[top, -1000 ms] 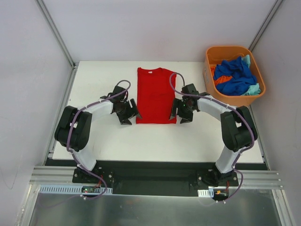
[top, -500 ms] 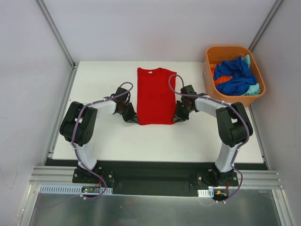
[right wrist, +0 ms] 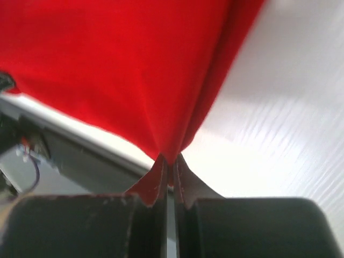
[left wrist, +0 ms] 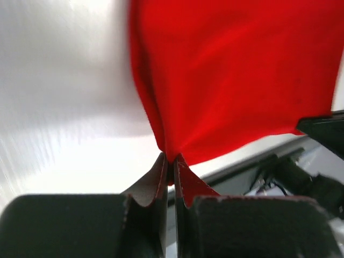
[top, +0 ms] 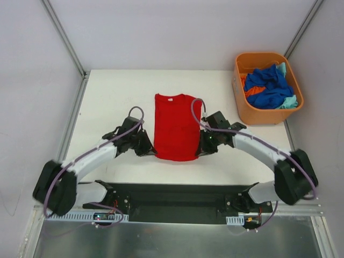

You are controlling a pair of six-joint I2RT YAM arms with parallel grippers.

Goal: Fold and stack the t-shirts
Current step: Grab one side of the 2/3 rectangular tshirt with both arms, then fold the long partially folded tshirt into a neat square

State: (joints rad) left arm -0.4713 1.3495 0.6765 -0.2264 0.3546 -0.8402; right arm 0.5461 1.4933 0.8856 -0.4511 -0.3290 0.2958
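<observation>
The left gripper (left wrist: 170, 161) is clamped tight on the near left corner of the red t-shirt (left wrist: 236, 70), with a pinch of cloth rising from between its fingertips. The right gripper (right wrist: 168, 161) is closed the same way on the near right corner. Between them the shirt stretches away over the white table (top: 113, 97) (collar at the far end). Beyond the right gripper, well apart, the orange tub (top: 267, 114) holds the blue, orange and teal t-shirts (top: 267, 86).

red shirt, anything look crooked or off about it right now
Nothing stands out. The red t-shirt lies straight, left gripper and right gripper each shut on a near corner; other shirts sit heaped in the orange tub.
</observation>
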